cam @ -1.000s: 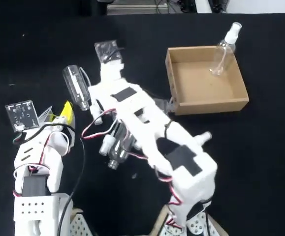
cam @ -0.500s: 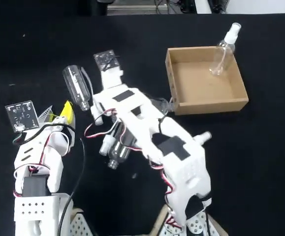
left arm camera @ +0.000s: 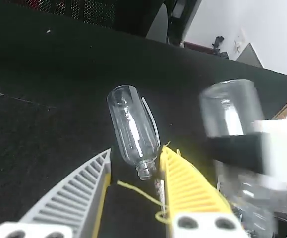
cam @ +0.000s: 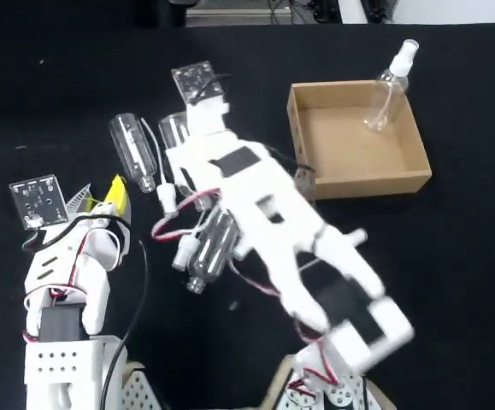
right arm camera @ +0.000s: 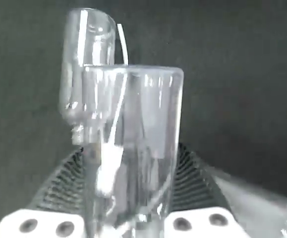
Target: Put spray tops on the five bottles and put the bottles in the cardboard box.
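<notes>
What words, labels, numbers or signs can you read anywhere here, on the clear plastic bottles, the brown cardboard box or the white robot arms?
No text is readable.
Uncapped clear plastic bottle: no label visible.
Held clear bottle: no label visible.
Spray-topped clear bottle: no label visible.
Brown cardboard box: plain walls, no print.
Small square circuit boards on the arms' wrists: tiny marks, too small to read.

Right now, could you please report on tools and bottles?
Left tool open at neck of lying bottle. Right tool shut on held bottle. Capped bottle in box. More bottles under right arm.
</notes>
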Robot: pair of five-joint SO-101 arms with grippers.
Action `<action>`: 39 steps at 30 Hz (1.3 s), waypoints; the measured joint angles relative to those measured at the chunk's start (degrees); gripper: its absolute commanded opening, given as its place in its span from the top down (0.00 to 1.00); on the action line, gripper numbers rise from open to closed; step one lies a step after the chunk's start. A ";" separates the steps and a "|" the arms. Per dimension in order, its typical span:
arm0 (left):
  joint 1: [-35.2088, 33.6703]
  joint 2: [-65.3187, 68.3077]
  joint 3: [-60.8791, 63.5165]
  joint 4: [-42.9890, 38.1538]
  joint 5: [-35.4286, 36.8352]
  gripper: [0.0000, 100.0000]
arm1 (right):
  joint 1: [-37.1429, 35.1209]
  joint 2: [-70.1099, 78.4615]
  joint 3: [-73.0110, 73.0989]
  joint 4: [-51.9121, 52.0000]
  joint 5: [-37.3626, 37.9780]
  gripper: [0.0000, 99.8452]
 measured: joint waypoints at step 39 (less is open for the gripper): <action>0.00 0.00 0.00 0.00 0.44 0.85 | 78.86 -36.66 39.91 8.09 3.34 0.67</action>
